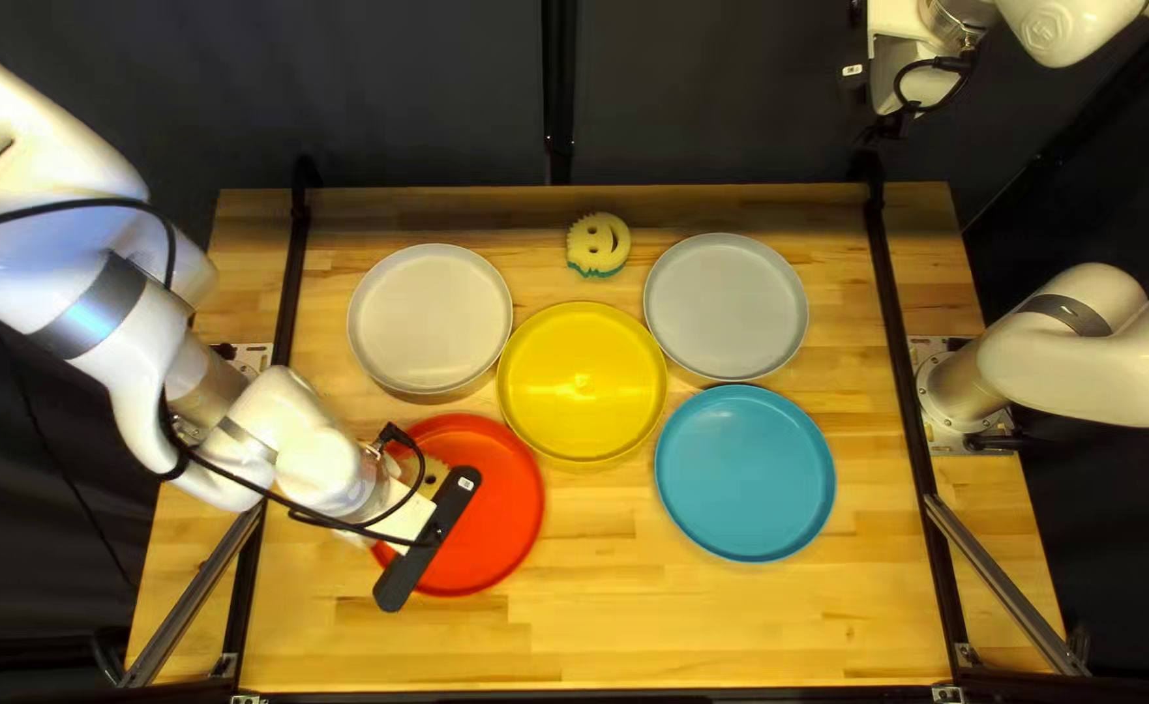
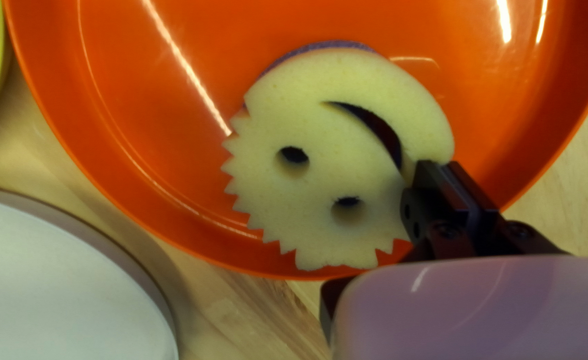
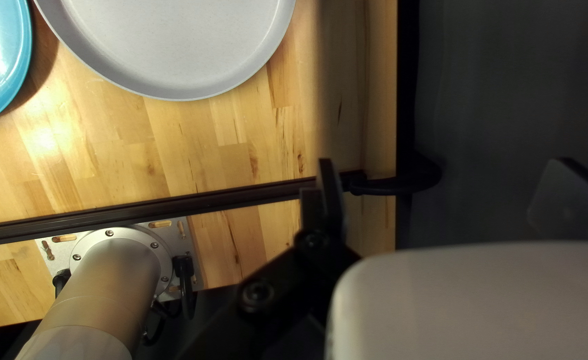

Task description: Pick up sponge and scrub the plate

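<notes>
Left hand (image 2: 435,168) pinches the sponge (image 2: 327,177) between nearly closed fingers, over the red plate (image 2: 154,133) by the table's (image 1: 601,645) left edge. Scrubbing likely heads rightward, toward the plate's middle; the right hand (image 3: 447,165), wide apart and empty, is farther.

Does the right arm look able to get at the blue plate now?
Probably yes: the blue plate shows whole, rim all round, and the left arm is off to one side, over the red plate.

Dark curtain (image 1: 379,91) behind a table (image 1: 601,639) — pale, striped wood
</notes>
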